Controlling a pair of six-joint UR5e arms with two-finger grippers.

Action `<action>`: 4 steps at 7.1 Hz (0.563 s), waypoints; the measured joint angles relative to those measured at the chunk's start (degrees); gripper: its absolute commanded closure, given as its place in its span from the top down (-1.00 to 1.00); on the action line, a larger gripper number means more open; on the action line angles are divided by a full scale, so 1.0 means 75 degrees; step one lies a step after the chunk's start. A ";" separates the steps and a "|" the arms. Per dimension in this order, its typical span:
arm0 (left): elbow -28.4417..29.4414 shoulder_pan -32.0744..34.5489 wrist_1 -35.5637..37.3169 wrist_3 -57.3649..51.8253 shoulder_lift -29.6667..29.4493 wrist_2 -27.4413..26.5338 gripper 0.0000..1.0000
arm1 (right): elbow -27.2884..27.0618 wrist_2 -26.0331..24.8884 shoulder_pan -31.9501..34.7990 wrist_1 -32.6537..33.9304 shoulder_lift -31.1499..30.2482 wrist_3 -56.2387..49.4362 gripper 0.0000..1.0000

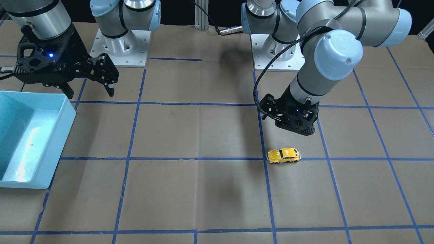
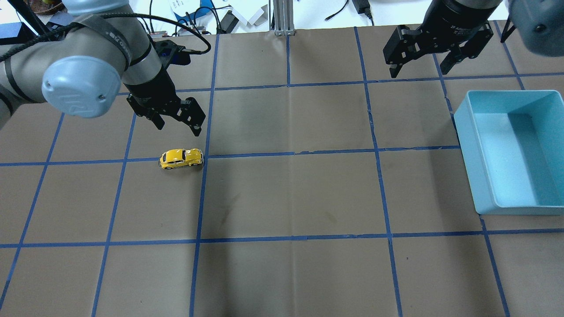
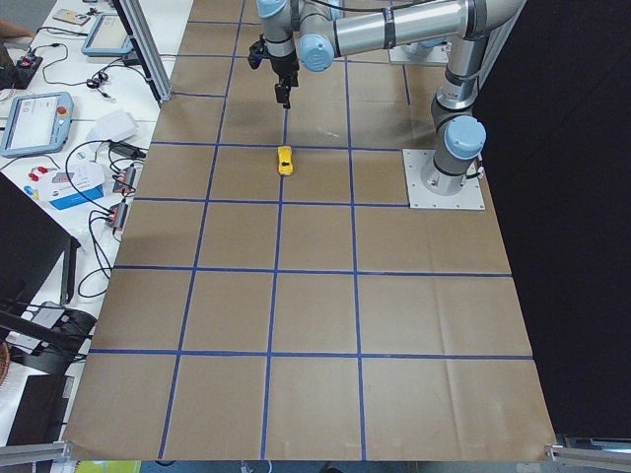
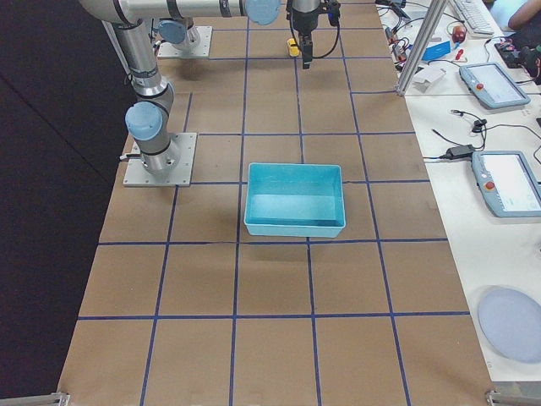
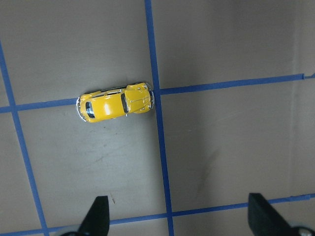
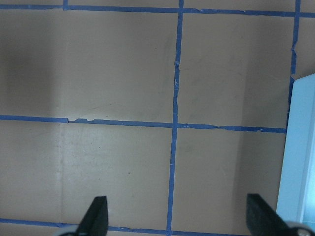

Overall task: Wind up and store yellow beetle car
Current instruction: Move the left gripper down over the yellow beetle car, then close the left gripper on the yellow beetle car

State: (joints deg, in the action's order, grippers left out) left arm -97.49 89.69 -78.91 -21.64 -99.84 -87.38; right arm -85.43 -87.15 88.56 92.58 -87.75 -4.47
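Left gripper (image 2: 178, 127) hovers near the yellow beetle car (image 2: 181, 158), clear of it, jaws spread wide and empty. Car sits on its wheels on the table (image 2: 291, 198), along a blue tape line (image 2: 246, 155). Right gripper (image 2: 419, 70) jaws also released, near the teal bin (image 2: 467, 145). Car looks tiny, light, rigid, glossy, so probably slippery and free-rolling; pinch low across the doors

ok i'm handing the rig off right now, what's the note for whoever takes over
Claws: left claw is open and empty, hovering close to the yellow beetle car without touching it. The right claw is open and empty, raised near the blue bin.
Things: the car stands on its wheels on the table, on a blue tape line, far from the bin. The bin is empty.
Done: nothing visible; whether the car is wound cannot be told.
Left: grasp the car, wind it, store it in the bin.
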 measured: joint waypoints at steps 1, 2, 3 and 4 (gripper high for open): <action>-0.0402 0.0042 0.0521 -0.0862 -0.0021 -0.0008 1.00 | 0.0000 -0.0030 -0.0003 -0.0014 0.0002 0.0006 1.00; -0.0816 0.0064 0.1038 -0.1757 -0.0020 -0.0028 1.00 | 0.0000 -0.0047 -0.0003 -0.0016 0.0009 0.0003 1.00; -0.1178 0.0071 0.1476 -0.2743 -0.0003 -0.0061 0.99 | -0.0004 -0.0057 -0.0003 -0.0019 0.0012 -0.0006 1.00; -0.1425 0.0069 0.1840 -0.3836 0.0016 -0.0092 0.99 | -0.0008 -0.0064 -0.0004 -0.0024 0.0012 -0.0011 1.00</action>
State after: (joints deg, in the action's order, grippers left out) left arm -108.18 90.21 -65.11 -50.41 -99.72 -88.07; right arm -85.49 -87.63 88.53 92.40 -87.66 -4.55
